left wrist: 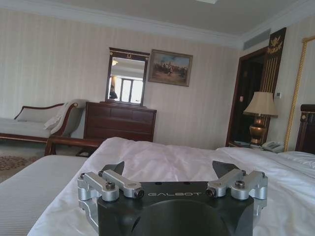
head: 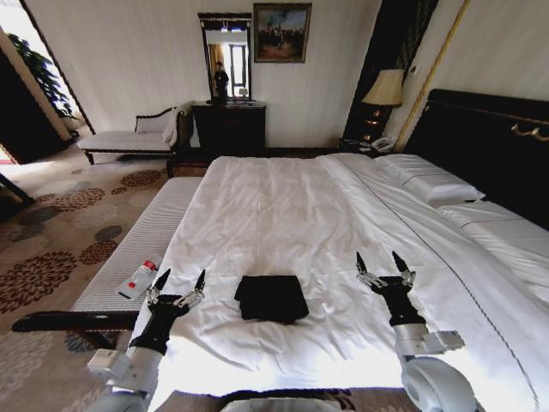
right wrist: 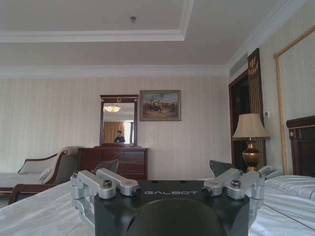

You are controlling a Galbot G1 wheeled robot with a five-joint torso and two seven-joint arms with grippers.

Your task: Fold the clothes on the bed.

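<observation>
The black shirt [head: 271,298] lies folded into a small square on the bed [head: 292,215], near its foot edge. The left gripper [head: 179,286] and right gripper [head: 383,265] hover either side of the shirt, fingers spread, holding nothing.

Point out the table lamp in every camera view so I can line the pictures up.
Head view: the table lamp stands far back on the right, against the dark doorway.
Left wrist view: the table lamp stands beside that doorway, beyond the bed.
Right wrist view: the table lamp stands next to the same doorway.
Shared landmark: the framed painting on the far wall.
</observation>
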